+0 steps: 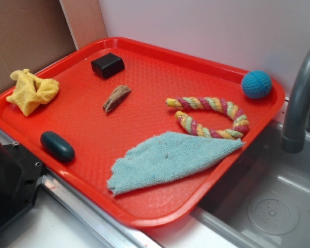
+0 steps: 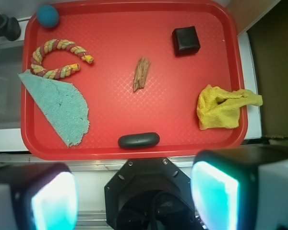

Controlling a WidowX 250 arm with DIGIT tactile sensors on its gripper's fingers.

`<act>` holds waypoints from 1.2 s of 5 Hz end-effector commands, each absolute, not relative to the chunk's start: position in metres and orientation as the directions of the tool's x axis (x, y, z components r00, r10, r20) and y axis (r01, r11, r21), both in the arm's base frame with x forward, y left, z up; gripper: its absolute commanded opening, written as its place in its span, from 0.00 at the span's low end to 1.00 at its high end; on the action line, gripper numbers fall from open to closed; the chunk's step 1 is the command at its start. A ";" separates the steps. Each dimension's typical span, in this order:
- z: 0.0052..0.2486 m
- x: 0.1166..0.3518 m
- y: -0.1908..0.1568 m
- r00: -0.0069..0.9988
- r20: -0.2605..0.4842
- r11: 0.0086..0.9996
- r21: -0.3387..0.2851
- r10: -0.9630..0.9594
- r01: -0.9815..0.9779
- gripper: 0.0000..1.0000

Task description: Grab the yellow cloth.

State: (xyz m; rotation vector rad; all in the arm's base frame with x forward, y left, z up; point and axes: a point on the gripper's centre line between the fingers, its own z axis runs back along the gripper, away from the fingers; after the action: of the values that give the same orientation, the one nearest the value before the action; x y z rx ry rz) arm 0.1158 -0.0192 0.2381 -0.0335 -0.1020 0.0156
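Tool (image 2: pixel 134 196) fingers sit wide apart w/ nothing held, high over the red tray (image 2: pixel 129 151). Yellow cloth (image 2: pixel 223 108) is bunched at its edge, prob draping the rim; pinch the tallest fold.

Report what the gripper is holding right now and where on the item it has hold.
Nothing is held. The gripper is open, its fingers spread wide with nothing between them, off the tray's near edge. The yellow cloth lies untouched.
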 end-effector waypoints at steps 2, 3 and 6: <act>0.190 0.123 0.024 0.988 0.056 0.989 -0.025 0.146 -0.145 1.00; 0.165 0.129 0.052 0.969 0.069 0.972 -0.023 0.235 -0.234 1.00; 0.052 0.130 0.119 0.913 0.011 0.911 0.057 0.408 -0.408 1.00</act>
State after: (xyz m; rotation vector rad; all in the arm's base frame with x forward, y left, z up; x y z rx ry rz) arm 0.1321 0.1134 0.0472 0.0518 0.0153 0.4175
